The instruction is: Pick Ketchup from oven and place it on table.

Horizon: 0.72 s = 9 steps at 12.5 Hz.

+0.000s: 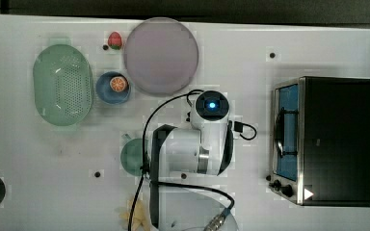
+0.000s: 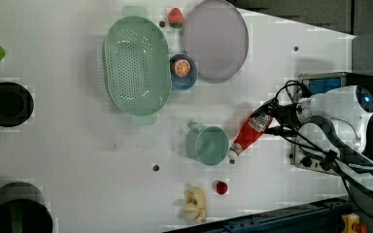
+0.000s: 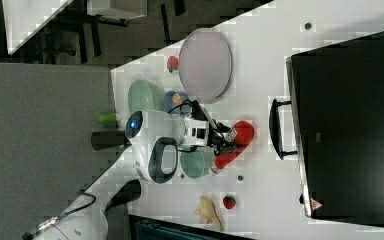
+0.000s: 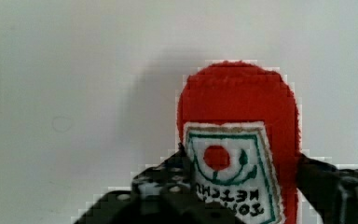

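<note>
Between the oven (image 1: 337, 139) and the green cup (image 2: 208, 144) – that is where you will find the ketchup (image 2: 252, 130), out on the white bench (image 1: 318, 43) and no longer inside the oven. In the left view it slants across the surface, white cap almost touching the cup's rim and red base pointing back toward the oven front. It looks to be lying on the bench.

Your pincer (image 2: 273, 121) straddles the bottle at its base end, over the label. Whether it is pinching the ketchup or standing slack around it, the pictures do not tell. Taking it at the fat end makes sense to me: that is the end that would face outward from an oven, and it keeps the arm clear of the cup.

My reading is that the placing is all but done. If you back away, watch the cap – it sits close enough to the cup to nudge it.

As for the surface, the bench is flat, pale and dotted with a few small dark holes. Well away from the bottle sit a green colander (image 2: 136, 65), a lilac plate (image 2: 216, 39), a blue bowl (image 2: 182, 73) holding an orange slice, and a strawberry (image 2: 175, 17). Beyond the bench edge the right view shows dark floor and a grey panel.
</note>
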### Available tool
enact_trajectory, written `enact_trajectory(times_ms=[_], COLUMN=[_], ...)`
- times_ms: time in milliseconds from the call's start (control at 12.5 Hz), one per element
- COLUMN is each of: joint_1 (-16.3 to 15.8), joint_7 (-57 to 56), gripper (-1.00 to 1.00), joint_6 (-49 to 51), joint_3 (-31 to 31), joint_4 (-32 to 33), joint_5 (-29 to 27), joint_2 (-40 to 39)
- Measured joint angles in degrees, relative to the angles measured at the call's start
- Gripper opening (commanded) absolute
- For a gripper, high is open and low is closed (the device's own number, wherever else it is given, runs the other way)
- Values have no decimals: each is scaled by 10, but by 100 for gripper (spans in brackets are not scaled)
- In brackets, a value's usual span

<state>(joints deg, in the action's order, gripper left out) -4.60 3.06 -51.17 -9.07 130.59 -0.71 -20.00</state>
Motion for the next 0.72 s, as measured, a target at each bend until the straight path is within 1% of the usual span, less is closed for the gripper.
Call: enact_trajectory(times_ms=[80,240,320,400,480,560,640,720], joint_1=[3,-1,-2,-7,-8,-14,-6,-11], joint_7=[0,0,6,8,9,17,17,17], gripper=[100,100,100,100,100,100,100,100], joint_6=[-1,-9,-7,0,28,79,97,188], joint_3=[8,11,11,7,6,-3,4,-6], joint_4=[-8,-16,-19,-30,-47,-76,-100,-147], joint_5=[-1,5,3,-12,-13,-16,-2,-10], joint_2=[3,9,16,21,40,61,80,101])
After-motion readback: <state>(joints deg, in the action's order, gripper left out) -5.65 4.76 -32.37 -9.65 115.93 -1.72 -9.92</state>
